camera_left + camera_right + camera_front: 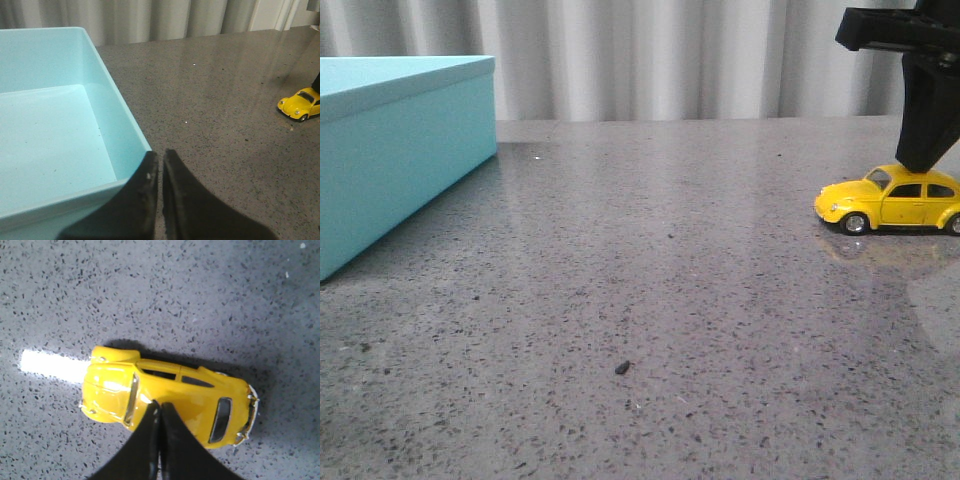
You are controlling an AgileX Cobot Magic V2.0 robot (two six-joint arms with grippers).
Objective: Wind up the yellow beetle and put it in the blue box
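The yellow beetle [890, 200] stands on the desk [650, 300] at the right, well apart from the blue box [390, 150]. The right end effector [160, 407], fingers pressed together, bears on its roof, probably to roll it. The left end effector [160, 160], likewise closed, hovers by the box.

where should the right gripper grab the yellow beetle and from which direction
Probably from straight above, jaws across the body at the doors. The beetle stands upright on its wheels on the table, and its flat sides give better purchase than the rounded roof, hood or tail. The right gripper is shut, its tips at the roof, so it would have to open first to straddle the car.
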